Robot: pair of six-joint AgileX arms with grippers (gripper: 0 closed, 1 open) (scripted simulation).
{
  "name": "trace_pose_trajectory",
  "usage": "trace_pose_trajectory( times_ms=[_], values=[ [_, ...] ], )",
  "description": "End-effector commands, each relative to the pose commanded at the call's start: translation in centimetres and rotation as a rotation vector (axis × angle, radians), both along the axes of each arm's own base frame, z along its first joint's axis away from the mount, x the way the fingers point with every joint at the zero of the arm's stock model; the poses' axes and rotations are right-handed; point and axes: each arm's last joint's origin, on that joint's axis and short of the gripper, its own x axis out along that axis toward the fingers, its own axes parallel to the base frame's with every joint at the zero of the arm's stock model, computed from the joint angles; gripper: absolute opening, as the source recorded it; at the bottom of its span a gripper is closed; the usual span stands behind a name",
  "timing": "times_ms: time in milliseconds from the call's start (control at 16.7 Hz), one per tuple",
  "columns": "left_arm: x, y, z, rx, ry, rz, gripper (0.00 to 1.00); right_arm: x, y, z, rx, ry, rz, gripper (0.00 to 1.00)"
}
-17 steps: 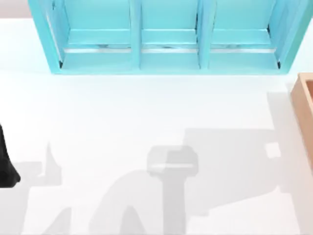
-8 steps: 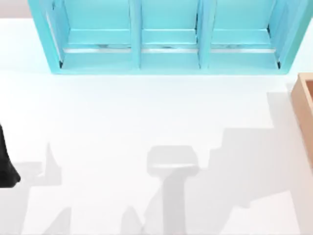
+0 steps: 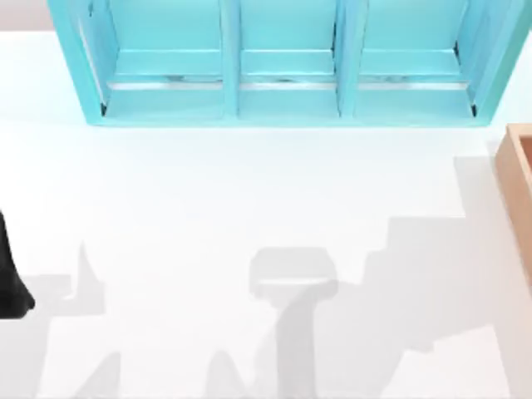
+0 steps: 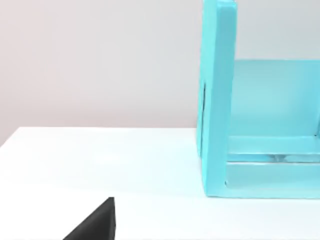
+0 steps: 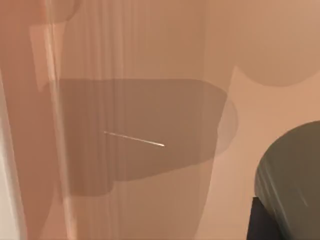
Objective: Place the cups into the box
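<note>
cyan shelf unit (image 4: 220, 100), white table (image 4: 100, 160), perhaps fingers (image 4: 97, 222)

no readable text or labels anywhere

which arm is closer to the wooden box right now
Right. Its wrist view looks into the box, with the olive-grey cup right by the camera. The left arm sits parked at the table's far left edge.

Cyan three-bay shelf unit (image 3: 287, 62) at the white table's (image 3: 208, 199) far edge, bays bare
</note>
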Motion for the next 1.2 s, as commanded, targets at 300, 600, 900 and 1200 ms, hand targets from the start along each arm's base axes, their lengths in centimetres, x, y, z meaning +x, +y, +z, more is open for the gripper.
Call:
trace_pose_trajectory(
  times_ms=[300, 600, 900, 1200],
  values=[
    [0.00, 0.00, 0.00, 0.000, 0.000, 0.000, 1.00, 0.00, 0.00, 0.00, 0.000, 0.000, 0.000, 0.60],
    [0.00, 0.00, 0.00, 0.000, 0.000, 0.000, 1.00, 0.00, 0.00, 0.00, 0.000, 0.000, 0.000, 0.98],
    [0.00, 0.00, 0.00, 0.000, 0.000, 0.000, 1.00, 0.00, 0.00, 0.00, 0.000, 0.000, 0.000, 1.00],
    [0.00, 0.00, 0.00, 0.000, 0.000, 0.000, 1.00, 0.01, 0.05, 0.11, 0.000, -0.001, 0.002, 1.00]
  ],
)
